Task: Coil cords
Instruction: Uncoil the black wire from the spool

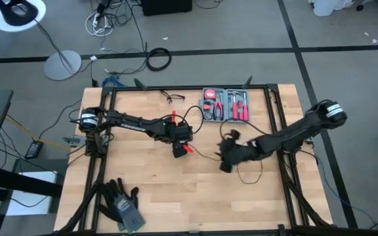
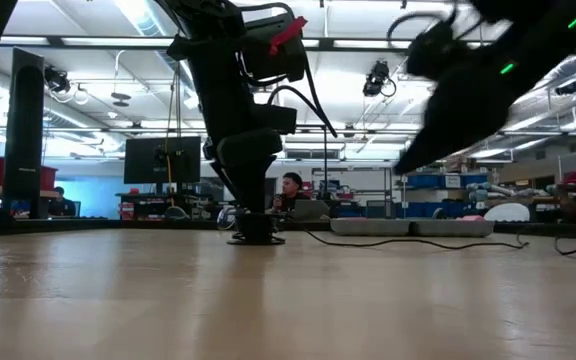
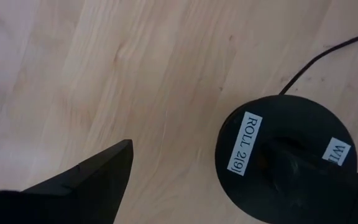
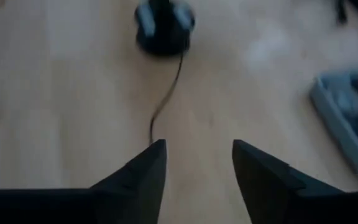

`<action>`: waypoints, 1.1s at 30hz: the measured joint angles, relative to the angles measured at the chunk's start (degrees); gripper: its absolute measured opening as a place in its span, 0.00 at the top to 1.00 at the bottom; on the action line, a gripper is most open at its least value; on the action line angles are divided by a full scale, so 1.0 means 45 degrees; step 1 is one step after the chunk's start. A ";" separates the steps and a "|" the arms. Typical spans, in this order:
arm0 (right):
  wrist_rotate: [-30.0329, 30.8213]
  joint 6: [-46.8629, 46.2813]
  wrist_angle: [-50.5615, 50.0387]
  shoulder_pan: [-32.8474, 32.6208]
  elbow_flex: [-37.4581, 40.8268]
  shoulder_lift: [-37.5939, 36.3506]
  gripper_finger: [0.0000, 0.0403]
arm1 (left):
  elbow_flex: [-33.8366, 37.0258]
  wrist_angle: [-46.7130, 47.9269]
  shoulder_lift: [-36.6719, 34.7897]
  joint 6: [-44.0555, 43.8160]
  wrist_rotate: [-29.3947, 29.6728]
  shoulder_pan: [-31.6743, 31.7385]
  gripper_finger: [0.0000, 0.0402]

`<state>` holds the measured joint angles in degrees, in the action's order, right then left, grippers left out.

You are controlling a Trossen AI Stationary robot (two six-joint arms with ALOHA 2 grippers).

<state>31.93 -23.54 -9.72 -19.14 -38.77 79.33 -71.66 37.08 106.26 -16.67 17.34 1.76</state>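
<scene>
Trailing limply across the table (image 1: pixel 176 210) from its puck (image 3: pixel 278 155) under the open left gripper (image 1: pixel 179 149), the cable (image 4: pixel 166 93) looks light, floppy, best pinched near the open, empty right gripper (image 4: pixel 194 168).

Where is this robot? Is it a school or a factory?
Probably neither: it looks like a big robot lab or workshop. Ceiling strip lights, a monitor and blue storage bins fill the room behind, and a tool kit sits on the wooden table.
</scene>
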 joint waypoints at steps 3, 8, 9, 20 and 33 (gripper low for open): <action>-0.0161 0.1805 0.3774 0.1188 0.0609 0.1256 0.50 | 0.0000 0.0017 0.0000 0.0005 0.0000 0.0000 0.09; -0.1780 0.3762 0.7290 0.2698 0.0018 0.3916 0.46 | 0.0000 0.0005 0.0000 0.0010 0.0000 0.0000 0.09; -0.1905 0.4116 0.7499 0.2884 -0.0326 0.4477 0.46 | 0.0000 0.0005 0.0000 0.0010 0.0000 0.0000 0.09; -0.4246 0.4801 0.6498 0.3982 -0.2825 0.7224 0.76 | 0.0000 0.0121 0.0000 0.0010 -0.0005 0.0000 0.09; -0.4809 0.3640 -0.0236 0.2845 -0.2792 0.4108 1.00 | -0.0005 0.0255 -0.0005 0.0000 0.0000 -0.0010 0.09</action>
<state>10.29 -7.16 -10.78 -6.34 -51.33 97.81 -71.68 38.23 106.24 -16.67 17.34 1.72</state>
